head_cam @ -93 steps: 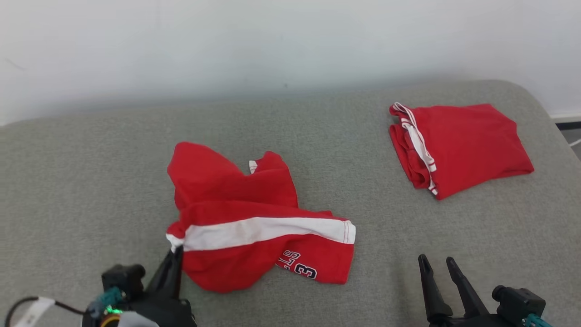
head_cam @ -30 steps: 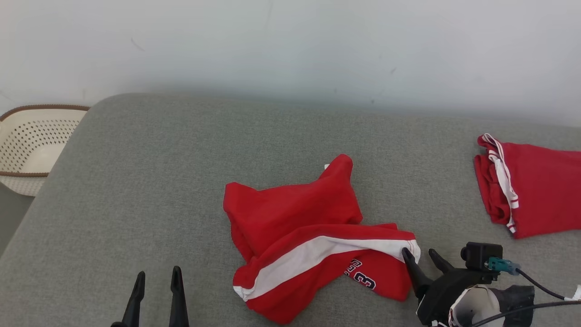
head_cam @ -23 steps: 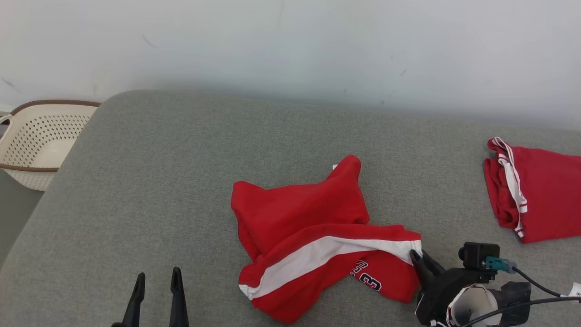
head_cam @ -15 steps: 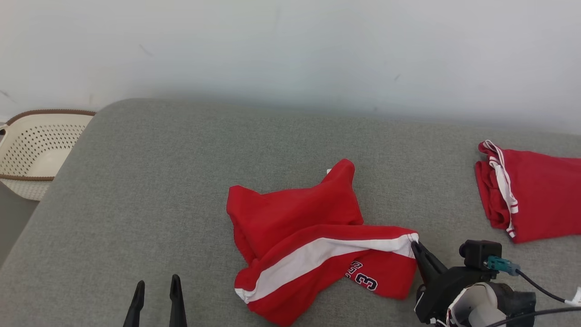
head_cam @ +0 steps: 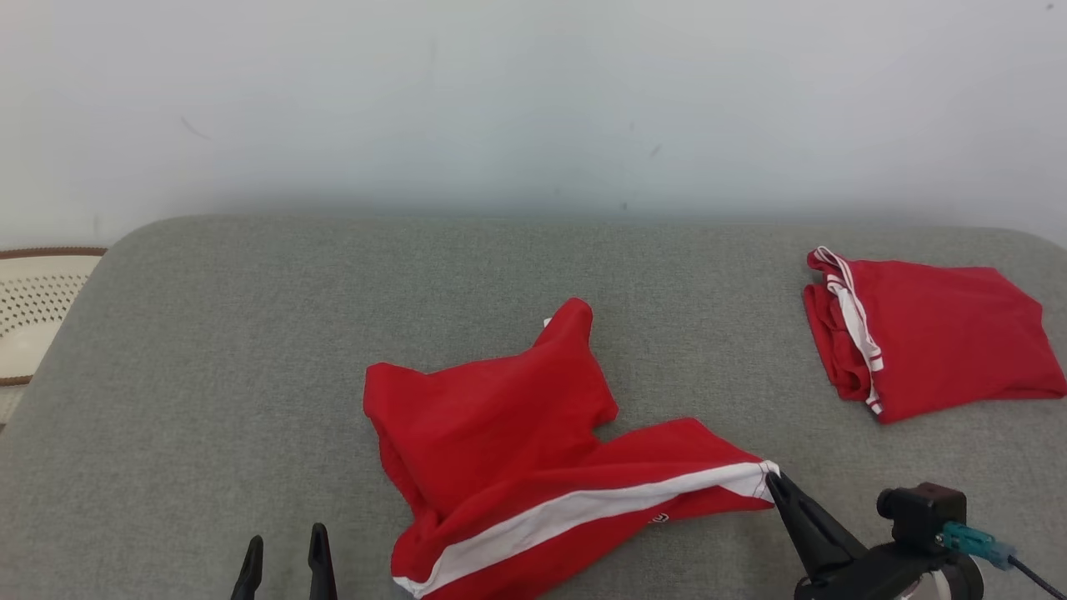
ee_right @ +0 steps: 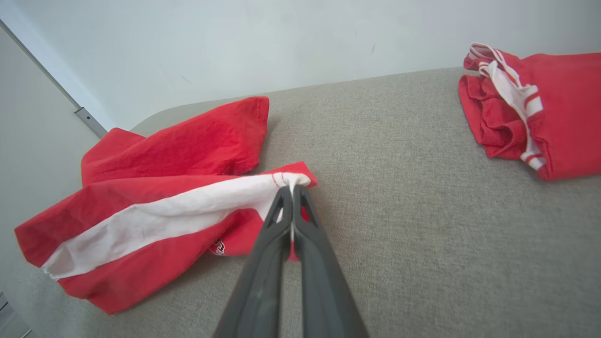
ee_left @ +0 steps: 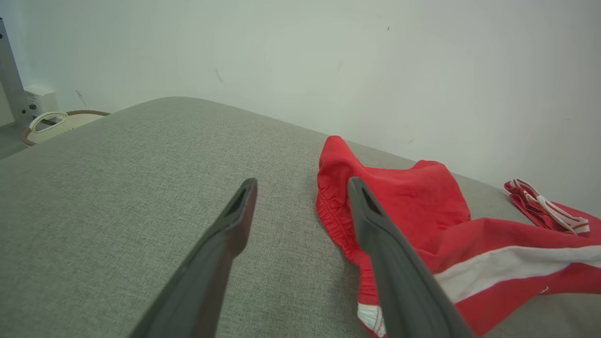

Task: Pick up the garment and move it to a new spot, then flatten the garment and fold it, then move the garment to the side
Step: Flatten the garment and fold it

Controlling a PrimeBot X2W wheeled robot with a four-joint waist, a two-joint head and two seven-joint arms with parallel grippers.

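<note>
The red shorts (head_cam: 500, 425) lie in a crumpled heap in the middle of the soft grey counter (head_cam: 250, 350). In the head view they spread from the middle down toward 6 o'clock. A wide white stripe (head_cam: 583, 508) runs along 1 leg.

The right tool (head_cam: 771, 479) comes in from 5 o'clock. Its 2 dark fingers are clenched tight on the end of the white stripe, right at the hem corner of the leg. The right wrist view shows this well: the right tool (ee_right: 292, 188) pinches the white edge of the shorts (ee_right: 188, 141), and that corner seems lifted a little off the counter. The leg is pulled out long from the heap toward this tool.

The left tool (head_cam: 285, 537) is down at 7 o'clock, near the shorts but not touching them. Its 2 fingers stand apart and hold nothing. In the left wrist view the left tool (ee_left: 301, 183) points over the counter, and the shorts (ee_left: 422, 206) lie just past its finger on the 3 o'clock side.

Another red cloth (head_cam: 942, 333) with white trim lies folded at 3 o'clock, well apart from the shorts. A pale basket (head_cam: 33, 308) with small holes sits off the counter at 9 o'clock. A plain white wall (head_cam: 533, 100) stands behind, at 12 o'clock.
</note>
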